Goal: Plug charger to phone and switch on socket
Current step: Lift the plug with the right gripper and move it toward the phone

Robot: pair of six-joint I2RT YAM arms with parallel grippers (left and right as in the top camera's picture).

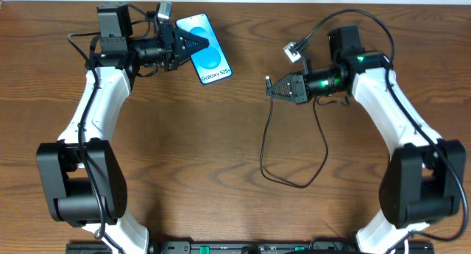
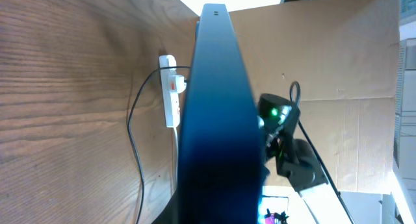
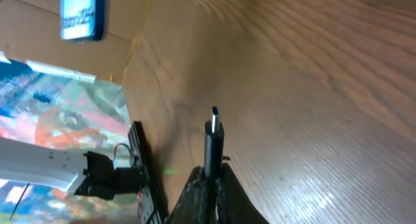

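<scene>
Clamping the slim blue-screened phone (image 1: 211, 61), left gripper (image 1: 193, 45) faces right gripper (image 1: 272, 87), which pinches the thin black charger (image 3: 213, 138) tip-forward for insertion.

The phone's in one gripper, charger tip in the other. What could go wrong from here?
The phone is pinched at the middle of one long side by the left gripper, so pushing the charger in may make it slip. The right gripper holds only the short tip, which might twist off-line. The slack cable on the table may snag.
</scene>
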